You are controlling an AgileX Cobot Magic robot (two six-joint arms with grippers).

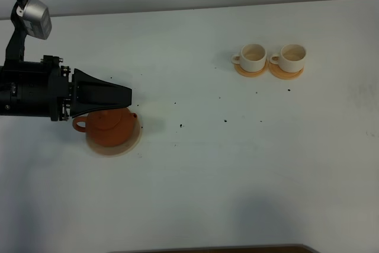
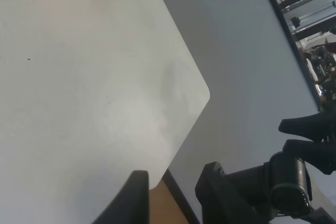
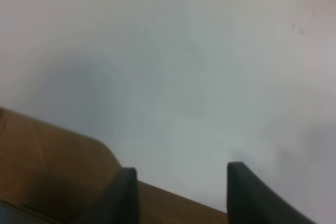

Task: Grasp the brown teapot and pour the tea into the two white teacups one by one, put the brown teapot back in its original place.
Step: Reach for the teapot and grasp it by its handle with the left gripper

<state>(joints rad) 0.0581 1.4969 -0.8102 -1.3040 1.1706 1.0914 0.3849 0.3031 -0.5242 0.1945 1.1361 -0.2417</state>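
The brown teapot sits on the large pale tan coaster at the left of the table, handle to the left and spout to the right. My left gripper hovers just above it and hides part of its lid. In the left wrist view the left gripper is open and empty, and the teapot does not show. The two white teacups stand side by side on small orange coasters at the back right. No tea is visible in them. My right gripper is open and empty over the table's front edge.
Small dark specks dot the white table between the teapot and the cups. The table's brown front edge shows under the right gripper. The left wrist view shows the table's rounded far corner and the other arm beyond it.
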